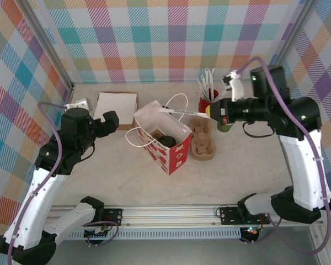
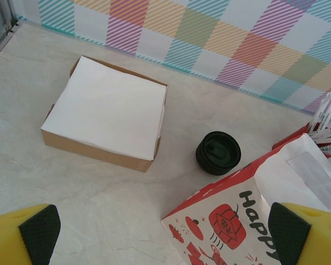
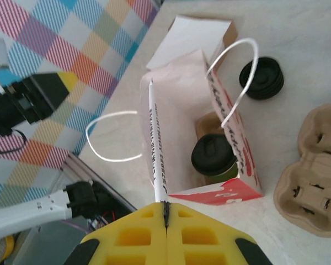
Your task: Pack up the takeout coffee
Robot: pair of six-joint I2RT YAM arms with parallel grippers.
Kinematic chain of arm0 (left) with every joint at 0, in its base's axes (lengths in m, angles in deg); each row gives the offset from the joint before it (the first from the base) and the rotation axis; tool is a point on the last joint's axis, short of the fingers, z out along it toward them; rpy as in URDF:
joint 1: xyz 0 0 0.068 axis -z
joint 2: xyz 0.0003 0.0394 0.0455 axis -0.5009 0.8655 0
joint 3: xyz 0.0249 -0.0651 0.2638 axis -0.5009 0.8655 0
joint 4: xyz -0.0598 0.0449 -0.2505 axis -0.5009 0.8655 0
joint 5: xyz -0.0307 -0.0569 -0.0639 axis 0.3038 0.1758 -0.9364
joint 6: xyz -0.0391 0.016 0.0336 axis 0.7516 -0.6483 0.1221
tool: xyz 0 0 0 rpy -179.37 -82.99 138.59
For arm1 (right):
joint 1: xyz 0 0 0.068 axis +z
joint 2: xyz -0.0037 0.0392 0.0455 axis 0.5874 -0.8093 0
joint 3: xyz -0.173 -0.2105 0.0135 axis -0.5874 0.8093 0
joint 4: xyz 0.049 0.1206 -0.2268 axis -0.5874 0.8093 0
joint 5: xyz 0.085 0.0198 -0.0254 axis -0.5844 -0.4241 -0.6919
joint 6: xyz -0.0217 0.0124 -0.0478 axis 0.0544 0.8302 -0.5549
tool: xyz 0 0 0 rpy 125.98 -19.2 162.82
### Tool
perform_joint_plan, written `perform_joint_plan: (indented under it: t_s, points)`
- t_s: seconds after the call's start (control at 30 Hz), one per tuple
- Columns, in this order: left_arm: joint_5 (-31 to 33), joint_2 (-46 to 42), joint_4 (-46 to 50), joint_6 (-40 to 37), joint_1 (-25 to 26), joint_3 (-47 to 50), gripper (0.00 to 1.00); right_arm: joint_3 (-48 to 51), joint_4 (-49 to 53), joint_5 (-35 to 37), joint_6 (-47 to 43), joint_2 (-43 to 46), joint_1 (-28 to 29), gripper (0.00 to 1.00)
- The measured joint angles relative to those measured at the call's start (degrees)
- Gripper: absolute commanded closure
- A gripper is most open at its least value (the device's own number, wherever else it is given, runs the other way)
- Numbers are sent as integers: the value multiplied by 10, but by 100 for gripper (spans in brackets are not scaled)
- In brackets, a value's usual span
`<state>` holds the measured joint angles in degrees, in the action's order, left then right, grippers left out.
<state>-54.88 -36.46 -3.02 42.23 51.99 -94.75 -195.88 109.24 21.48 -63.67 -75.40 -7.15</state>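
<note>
One takeout coffee (image 3: 212,157) sits in the bag (image 3: 231,190), another cup (image 2: 218,153) outside; your right pincer (image 3: 165,208) clamps a wrapped straw (image 3: 156,143); left pincer (image 2: 164,231) gapes.

Pastel plaid walls (image 1: 171,38) enclose a pale, marble-veined tabletop (image 1: 127,176); a metal rail (image 1: 171,212) runs along its near edge.

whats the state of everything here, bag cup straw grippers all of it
paper bag: upright, mouth open
coffee cup: lid on, standing inside the bag
right gripper: shut on the straw
straw: wrapped, held over the bag
left gripper: open, empty
cup carrier: empty, lying flat
black lid: loose, outside the bag
box of napkins: open, filled
</note>
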Motion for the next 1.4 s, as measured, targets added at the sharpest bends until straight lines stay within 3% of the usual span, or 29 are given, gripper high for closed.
perform_joint_plan:
  t_s: [0.17,0.33,0.47,0.63,0.8,0.97,1.13,1.3,1.4]
  points:
    - [5,-3,3,1,0,0,1,-4,-1,51,-1,-73,58,100]
    - [8,-6,4,2,0,0,1,-82,3,97,-12,-198,102,99]
    - [8,-6,4,2,0,0,1,-159,4,100,-18,-289,121,81]
    - [8,-1,5,2,0,0,0,-201,6,109,-21,-316,126,62]
    - [-1,22,6,7,-10,0,0,-201,4,146,-31,-275,125,50]
    - [-39,39,5,25,-56,1,0,-117,-21,189,-33,-160,125,37]
    - [-119,66,0,42,-155,13,0,53,-86,225,-27,-7,123,23]
    - [-220,113,-23,53,-267,47,0,218,-157,241,-17,107,116,0]
    - [-267,164,-36,46,-320,50,3,307,-197,252,-13,164,113,0]
